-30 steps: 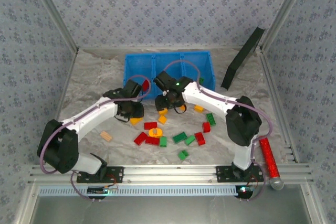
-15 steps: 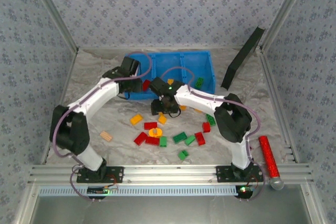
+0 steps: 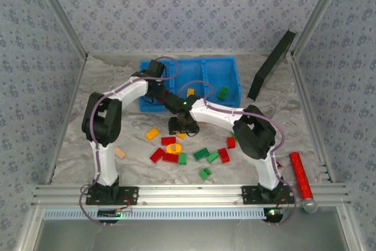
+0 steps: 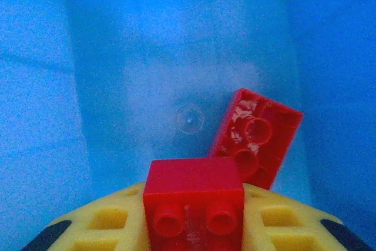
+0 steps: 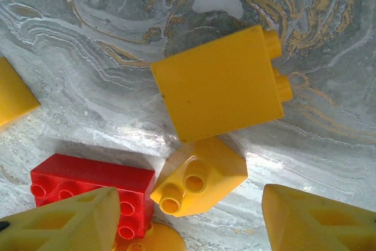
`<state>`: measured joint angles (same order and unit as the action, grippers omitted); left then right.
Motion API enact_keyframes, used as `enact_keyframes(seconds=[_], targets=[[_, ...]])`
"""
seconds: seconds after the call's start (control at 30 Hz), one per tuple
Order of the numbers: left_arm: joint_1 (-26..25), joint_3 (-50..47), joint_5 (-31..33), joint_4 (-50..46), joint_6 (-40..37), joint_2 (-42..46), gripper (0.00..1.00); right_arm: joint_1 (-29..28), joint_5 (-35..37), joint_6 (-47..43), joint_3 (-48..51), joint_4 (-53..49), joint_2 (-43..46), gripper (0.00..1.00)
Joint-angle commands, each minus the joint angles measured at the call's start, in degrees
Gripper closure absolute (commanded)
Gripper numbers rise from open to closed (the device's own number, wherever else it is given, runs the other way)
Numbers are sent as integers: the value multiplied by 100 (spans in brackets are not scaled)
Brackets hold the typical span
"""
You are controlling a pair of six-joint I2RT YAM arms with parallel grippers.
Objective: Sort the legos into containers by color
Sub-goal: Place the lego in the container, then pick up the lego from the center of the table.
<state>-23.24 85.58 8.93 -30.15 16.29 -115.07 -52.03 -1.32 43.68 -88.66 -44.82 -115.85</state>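
Red, hard and light, the brick point(image 4: 194, 195) clamped in your left end effector point(image 4: 194, 230) hangs over the left compartment of the blue bin point(image 4: 47, 116), where another red brick point(image 4: 255, 136) lies. Your right end effector point(image 5: 191, 221), spread apart, hovers over a small yellow brick point(image 5: 200, 183) on the tabletop point(image 5: 88, 86); its glossy slope looks slippery, so pinch the flat parallel sides.

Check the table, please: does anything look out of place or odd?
Three things do not belong to the sorting: a black slab leans tilted at the far right, a red glittery cylinder lies at the near right edge, and a tan ridged block lies left of the loose legos. Nothing looks spilled or broken.
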Motion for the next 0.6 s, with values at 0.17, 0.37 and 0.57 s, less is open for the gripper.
enact_keyframes(seconds=[0.17, 0.37, 0.57], targets=[[31, -70, -257, 171, 63, -158, 58, -26, -14, 391, 150, 3, -323, 43], [22, -243, -434, 144, 45, 268, 44, -19, 10, 441, 60, -56, -428, 56], [13, -244, -699, -26, -37, 921, 37, -34, 58, 400, 76, -191, -417, 69]])
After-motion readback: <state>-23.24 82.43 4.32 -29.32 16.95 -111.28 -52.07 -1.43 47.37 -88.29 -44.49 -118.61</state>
